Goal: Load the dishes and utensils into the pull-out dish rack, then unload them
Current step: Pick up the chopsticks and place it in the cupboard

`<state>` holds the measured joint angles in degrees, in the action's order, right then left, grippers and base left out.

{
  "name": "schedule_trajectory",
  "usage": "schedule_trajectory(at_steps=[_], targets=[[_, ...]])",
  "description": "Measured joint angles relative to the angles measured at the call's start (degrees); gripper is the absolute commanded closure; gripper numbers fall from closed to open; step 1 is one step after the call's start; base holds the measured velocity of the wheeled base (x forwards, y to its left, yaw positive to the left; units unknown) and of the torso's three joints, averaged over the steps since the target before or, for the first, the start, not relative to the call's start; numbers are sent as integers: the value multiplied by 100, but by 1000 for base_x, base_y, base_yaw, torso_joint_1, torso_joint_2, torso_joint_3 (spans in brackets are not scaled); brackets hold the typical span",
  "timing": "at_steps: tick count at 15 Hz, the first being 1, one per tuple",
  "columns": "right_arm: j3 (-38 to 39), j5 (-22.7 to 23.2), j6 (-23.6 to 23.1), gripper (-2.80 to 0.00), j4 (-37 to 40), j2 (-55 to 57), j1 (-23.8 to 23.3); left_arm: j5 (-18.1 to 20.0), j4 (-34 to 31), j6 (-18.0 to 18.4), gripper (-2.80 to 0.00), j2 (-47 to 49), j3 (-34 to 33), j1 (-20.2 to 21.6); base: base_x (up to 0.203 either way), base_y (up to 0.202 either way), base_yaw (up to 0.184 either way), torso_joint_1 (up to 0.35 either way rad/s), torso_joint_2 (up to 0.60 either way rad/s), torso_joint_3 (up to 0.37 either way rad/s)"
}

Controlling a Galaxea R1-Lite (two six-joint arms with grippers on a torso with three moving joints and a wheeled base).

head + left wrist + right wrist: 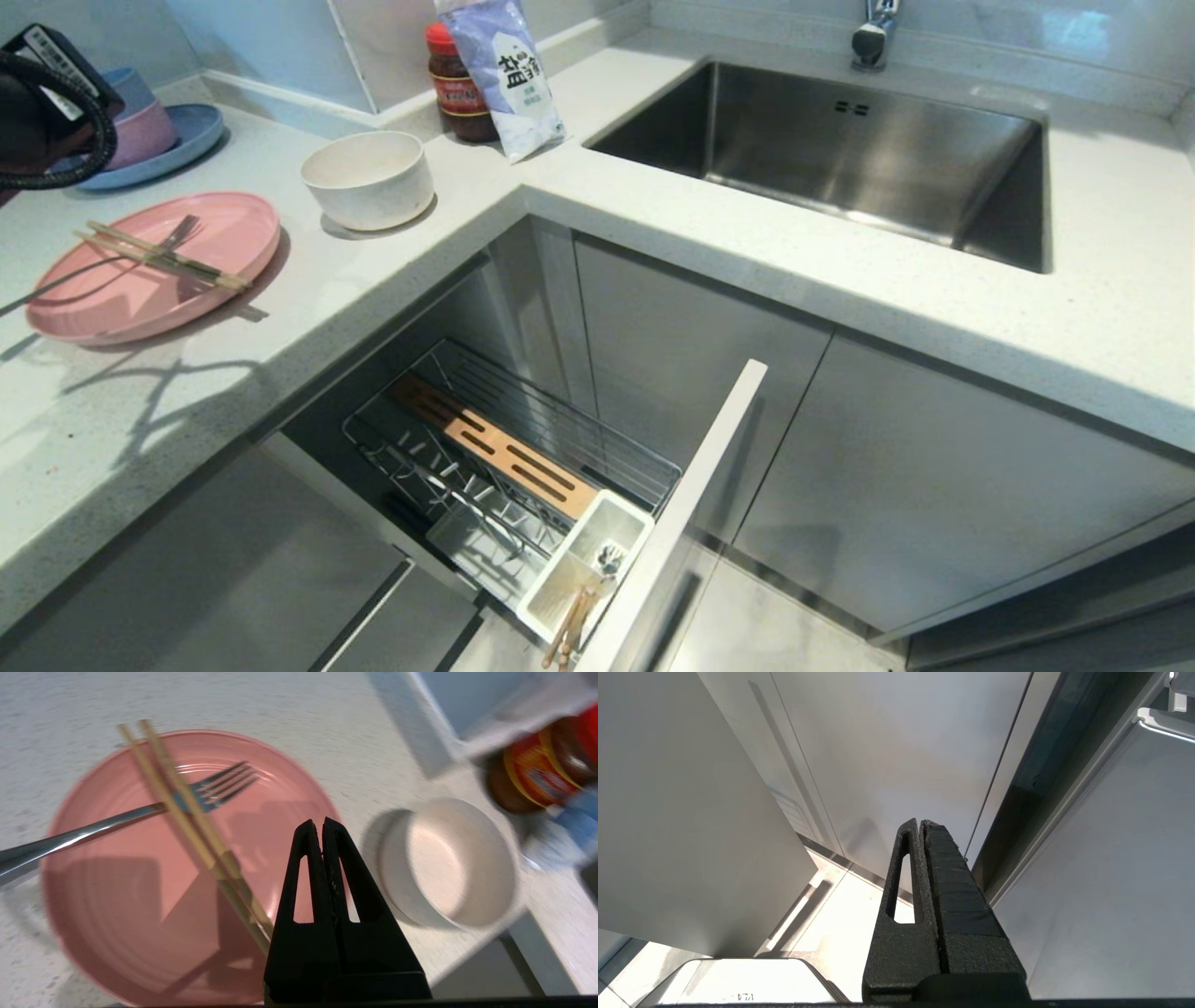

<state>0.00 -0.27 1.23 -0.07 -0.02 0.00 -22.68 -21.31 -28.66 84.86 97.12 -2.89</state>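
On the counter at the left lies the pink plate (187,299) (117,914). The wooden chopsticks (163,254) (187,812) rest across it, over the silver fork (93,271) (93,828). The off-white bowl (369,177) (458,863) stands just to its right. My left gripper (322,823) hangs shut and empty above the plate's edge nearest the bowl. Below the counter the pull-out dish rack (523,420) stands drawn out. Wooden sticks and a metal piece show in its white cutlery cup (583,565). My right gripper (920,822) is shut, parked low beside cabinet fronts.
A blue plate with stacked bowls (159,140) sits behind the pink plate, partly hidden by my left arm (47,103). A sauce jar (457,84) and a salt bag (509,75) stand in the corner. The sink (840,149) lies to the right. The rack's grey front panel (681,504) juts out.
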Motion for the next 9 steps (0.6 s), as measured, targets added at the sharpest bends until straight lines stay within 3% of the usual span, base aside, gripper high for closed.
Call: schedule_trajectory(at_steps=[3,9], targets=[[0,2,-2,0,0,0,0,-617,-715,-371,0,247,256,-16,0,0,0,0,0,0],[0,0,-2,0,0,0,0,-683,-1685,-713,0,310,356,46,0,0,0,0,0,0]])
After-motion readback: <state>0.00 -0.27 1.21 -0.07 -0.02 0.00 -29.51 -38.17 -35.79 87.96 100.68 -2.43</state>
